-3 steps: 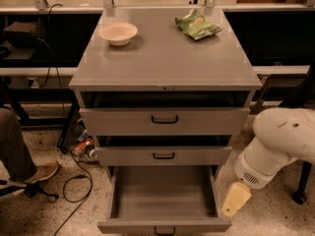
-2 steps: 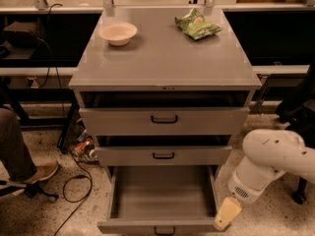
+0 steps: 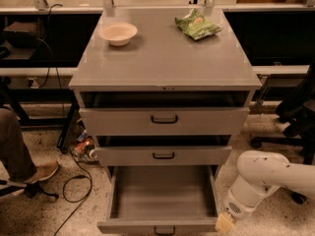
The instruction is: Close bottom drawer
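The bottom drawer (image 3: 162, 195) of the grey cabinet (image 3: 162, 58) is pulled far out, an empty shallow grey tray. Its flat front (image 3: 128, 226) runs along the lower edge of the view, with the black bar handle (image 3: 165, 230) partly cut off. The middle drawer (image 3: 162, 155) and top drawer (image 3: 164, 119) stand slightly ajar above it. My gripper (image 3: 224, 223), at the end of the white arm (image 3: 266, 176), is low at the drawer's front right corner, right beside the drawer front.
A beige bowl (image 3: 118, 33) and a green snack bag (image 3: 198, 24) lie on the cabinet top. A person's leg and shoe (image 3: 29, 168) and cables (image 3: 74, 181) are on the floor at left. Chair bases (image 3: 290, 127) stand at right.
The arm has swung down and leftward, bringing the gripper from beside the drawer's right wall to its front right corner. The drawer looks equally far out.
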`<state>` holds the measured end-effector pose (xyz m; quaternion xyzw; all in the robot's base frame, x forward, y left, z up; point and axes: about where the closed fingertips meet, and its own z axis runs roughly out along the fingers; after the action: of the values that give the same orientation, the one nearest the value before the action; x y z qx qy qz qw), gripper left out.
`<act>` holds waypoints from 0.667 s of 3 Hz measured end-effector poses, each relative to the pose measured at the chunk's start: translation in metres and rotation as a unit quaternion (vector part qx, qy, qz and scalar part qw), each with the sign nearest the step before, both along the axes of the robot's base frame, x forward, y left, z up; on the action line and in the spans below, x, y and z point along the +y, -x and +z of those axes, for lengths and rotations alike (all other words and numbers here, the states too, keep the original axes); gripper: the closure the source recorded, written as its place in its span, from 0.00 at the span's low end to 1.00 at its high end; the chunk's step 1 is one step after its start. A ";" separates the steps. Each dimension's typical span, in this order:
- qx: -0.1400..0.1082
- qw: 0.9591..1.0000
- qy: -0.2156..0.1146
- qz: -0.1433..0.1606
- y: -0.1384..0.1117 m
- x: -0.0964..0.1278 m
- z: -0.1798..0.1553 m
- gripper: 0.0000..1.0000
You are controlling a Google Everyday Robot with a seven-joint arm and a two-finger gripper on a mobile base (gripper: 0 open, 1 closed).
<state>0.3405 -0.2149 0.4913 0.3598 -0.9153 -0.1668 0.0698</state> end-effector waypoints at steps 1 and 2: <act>0.001 1.000 0.000 0.000 0.001 0.000 -0.001 0.88; 0.002 1.000 0.000 0.001 0.002 0.000 -0.001 1.00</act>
<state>0.3387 -0.2144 0.4898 0.3600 -0.9149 -0.1678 0.0720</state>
